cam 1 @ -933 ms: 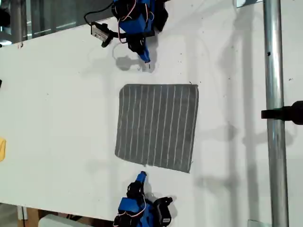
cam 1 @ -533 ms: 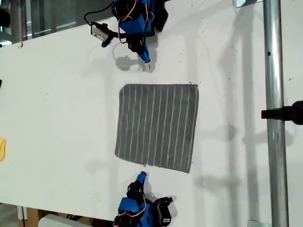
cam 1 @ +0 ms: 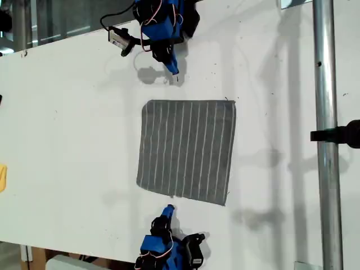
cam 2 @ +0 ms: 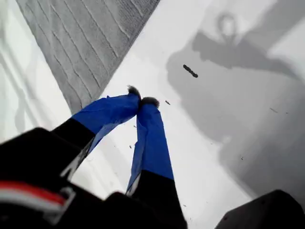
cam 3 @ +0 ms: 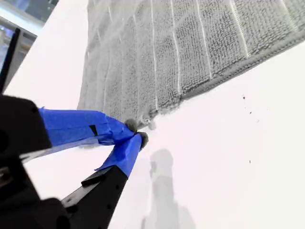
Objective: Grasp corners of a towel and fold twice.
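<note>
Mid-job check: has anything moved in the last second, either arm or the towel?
Nothing visibly changed. The towel lies flat and unfolded on the table, all corners down. My first gripper and my second gripper are both closed on nothing, beside the cloth, and neither arm has shifted noticeably in the exterior view.

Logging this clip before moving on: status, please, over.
Both pincers shut, empty: my first gripper and my second gripper sit off the cloth. The towel lies flat, unfolded, corners untouched. Nothing in the way.
</note>
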Robot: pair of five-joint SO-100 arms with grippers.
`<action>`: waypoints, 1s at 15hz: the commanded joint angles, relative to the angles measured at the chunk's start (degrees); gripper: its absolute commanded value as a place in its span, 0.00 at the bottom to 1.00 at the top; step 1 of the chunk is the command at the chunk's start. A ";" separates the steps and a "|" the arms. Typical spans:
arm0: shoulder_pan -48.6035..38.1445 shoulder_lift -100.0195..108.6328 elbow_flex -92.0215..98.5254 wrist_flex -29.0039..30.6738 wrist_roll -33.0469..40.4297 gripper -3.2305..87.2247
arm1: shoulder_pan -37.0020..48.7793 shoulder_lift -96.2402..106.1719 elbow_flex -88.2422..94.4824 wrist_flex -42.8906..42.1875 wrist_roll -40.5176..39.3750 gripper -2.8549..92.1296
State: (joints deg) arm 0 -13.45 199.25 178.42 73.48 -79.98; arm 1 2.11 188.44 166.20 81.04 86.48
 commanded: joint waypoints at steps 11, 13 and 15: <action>7.82 -0.09 -1.85 -1.58 -8.26 0.00 | -19.78 -82.27 -75.85 4.83 -22.68 0.03; 9.40 -0.09 -3.78 0.35 -10.11 0.00 | -22.24 -91.58 -86.40 7.29 -24.08 0.03; 10.72 -0.09 -6.24 3.78 -11.43 0.00 | -24.70 -96.50 -92.11 6.50 -23.82 0.03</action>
State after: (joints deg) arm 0 -3.96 199.25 175.87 75.76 -90.35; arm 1 -21.01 92.81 80.07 88.07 63.11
